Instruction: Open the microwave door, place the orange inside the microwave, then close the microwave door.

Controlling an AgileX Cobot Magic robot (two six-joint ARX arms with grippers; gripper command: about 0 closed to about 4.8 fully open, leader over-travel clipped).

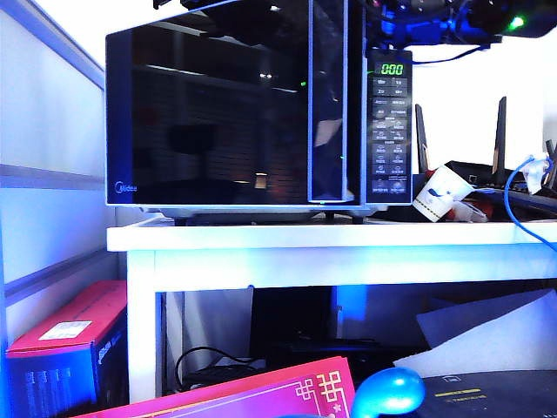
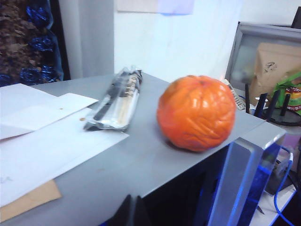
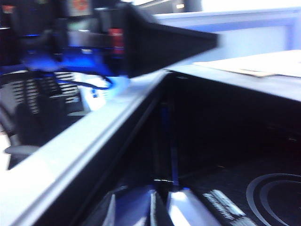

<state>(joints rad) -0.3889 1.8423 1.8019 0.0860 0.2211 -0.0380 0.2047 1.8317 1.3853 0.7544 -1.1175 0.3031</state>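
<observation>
The orange (image 2: 196,113) rests on the grey top of the microwave (image 2: 155,160), near its front edge. My left gripper (image 2: 133,209) hovers low over that top, short of the orange, its dark fingertips together and holding nothing. In the exterior view the microwave (image 1: 389,131) stands on a white table, with its black glass door (image 1: 209,113) facing the camera. The right wrist view looks along the door's silver top rim (image 3: 94,136) into the dark cavity, so the door is ajar. My right gripper (image 3: 131,212) is at the door's free end, fingers a little apart in the gap behind it.
A wrapped chopstick packet (image 2: 117,96) and loose papers (image 2: 42,136) lie on the microwave top beside the orange. On the white table (image 1: 331,248), right of the microwave, are a tipped paper cup (image 1: 439,193), router antennas (image 1: 500,139) and a blue cable (image 1: 522,200).
</observation>
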